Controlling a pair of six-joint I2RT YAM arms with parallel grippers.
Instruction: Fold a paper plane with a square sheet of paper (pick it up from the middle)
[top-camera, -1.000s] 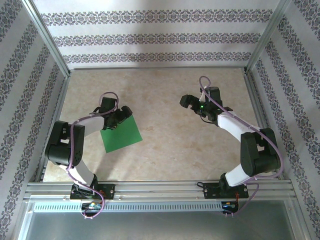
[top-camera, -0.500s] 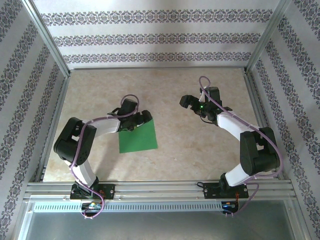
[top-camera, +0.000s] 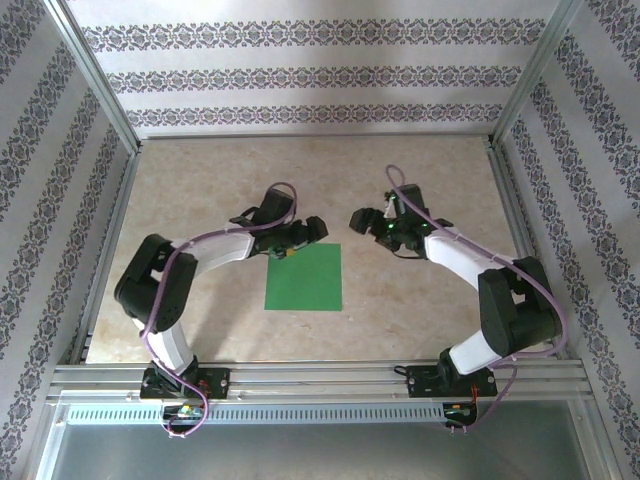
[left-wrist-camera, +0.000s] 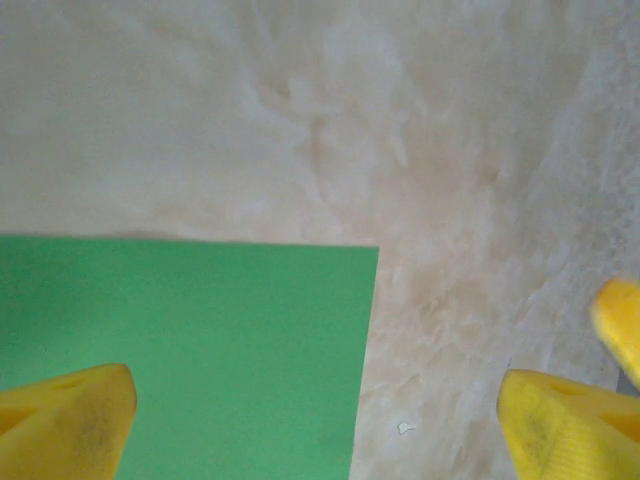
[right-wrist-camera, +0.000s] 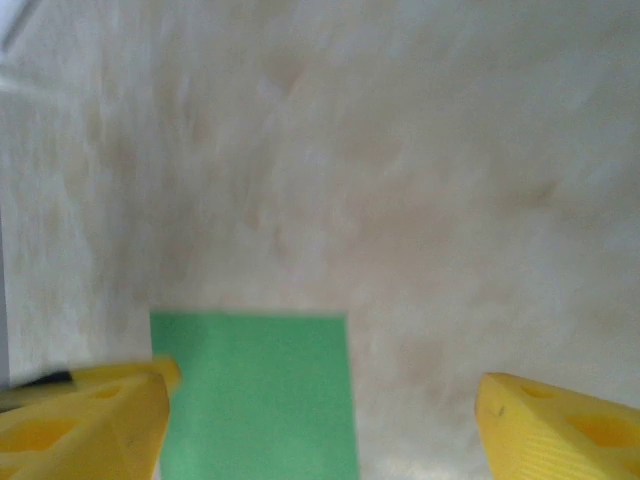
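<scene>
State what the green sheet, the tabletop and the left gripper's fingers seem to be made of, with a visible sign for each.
Green sheet: probably matte paper; it lies flat and thin, with crisp straight edges. Tabletop: beige marbled pattern, perhaps laminate or stone-look board; the look leaves it open. Fingers of the left gripper: likely yellow plastic; dull, slightly scuffed.

No readable text — no labels, no numbers.
</scene>
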